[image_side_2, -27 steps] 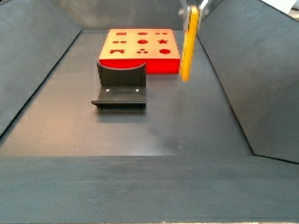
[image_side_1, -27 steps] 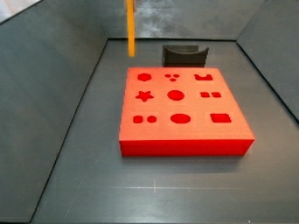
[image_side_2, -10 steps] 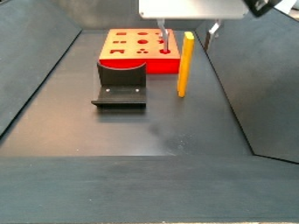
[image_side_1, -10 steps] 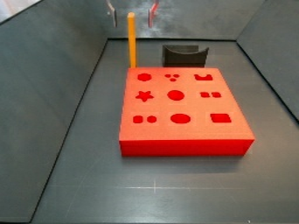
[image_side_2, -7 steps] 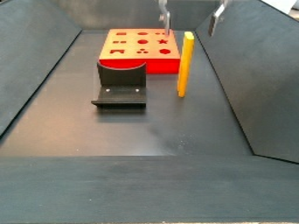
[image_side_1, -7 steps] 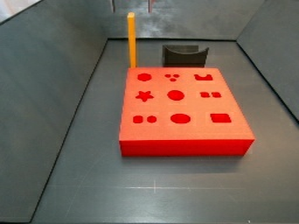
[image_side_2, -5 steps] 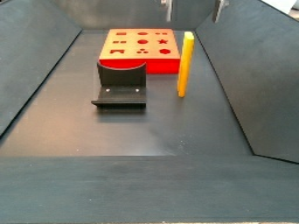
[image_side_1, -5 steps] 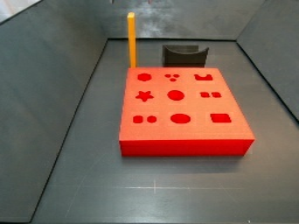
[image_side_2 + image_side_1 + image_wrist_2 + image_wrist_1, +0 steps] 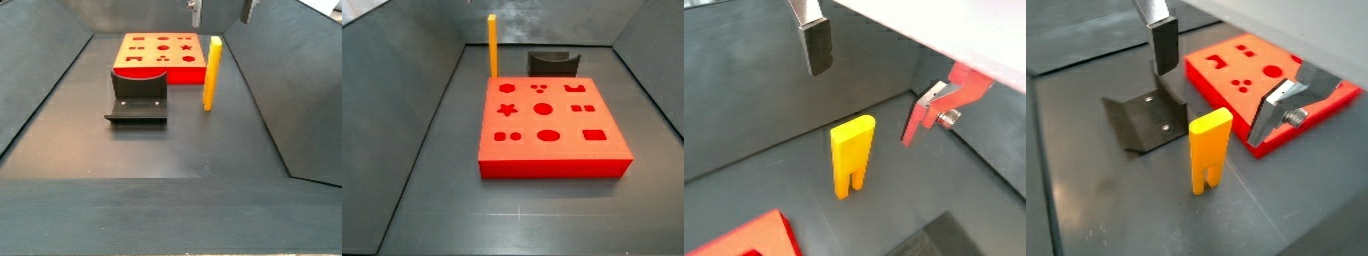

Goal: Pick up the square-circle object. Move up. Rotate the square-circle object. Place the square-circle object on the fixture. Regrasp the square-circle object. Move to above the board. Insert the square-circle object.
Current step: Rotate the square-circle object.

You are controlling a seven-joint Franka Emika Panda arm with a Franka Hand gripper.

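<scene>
The pincer [image 9: 1213,75] hangs wide and empty. Directly below it the square-circle object [image 9: 1208,150] stands upright on the floor, beside the board [image 9: 1264,80]. Judged rigid, light, smooth; best taken across the flat sides near the top.

Square-circle object [image 9: 211,73]: slim yellow-orange peg, standing upright on the dark floor, free, nothing gripping it. It sits just beside the board's [image 9: 140,66] edge, near one corner. Board is red, flat, w/ star, round, oval & rectangular cut-outs on top. Fixture [image 9: 138,95], dark L-bracket w/ notched top, stands a little clear of the board's short end. Tool [image 9: 1220,82] hangs above the peg, plates wide apart.
</scene>
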